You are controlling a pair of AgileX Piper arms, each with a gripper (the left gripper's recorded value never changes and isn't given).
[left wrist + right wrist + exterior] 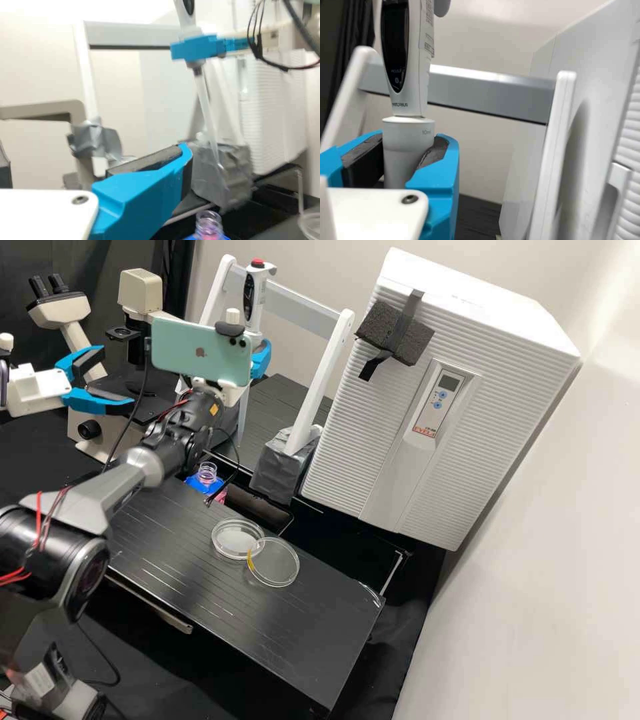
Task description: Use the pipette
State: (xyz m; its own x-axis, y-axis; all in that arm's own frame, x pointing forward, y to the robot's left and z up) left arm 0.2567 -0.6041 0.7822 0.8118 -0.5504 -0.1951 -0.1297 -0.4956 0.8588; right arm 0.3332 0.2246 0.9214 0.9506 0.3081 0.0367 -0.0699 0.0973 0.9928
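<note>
1. Pipette (407, 60) upright, clamped in right gripper (404, 161), over bottle (209, 475) at its six o'clock.
2. Left gripper (90, 381) — spread, empty — at nine o'clock.
3. Risk: off-centre descent could jab tip against the rim.

Pipette (204, 105) above pink bottle (208, 223)

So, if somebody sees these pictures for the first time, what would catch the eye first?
Most striking is the pipette, held upright in the right gripper, its long tip pointing down toward a small bottle of pink liquid at the far edge of the black tray. To the right stands a big white ribbed machine, and two clear round dishes lie close together on the tray.
</note>
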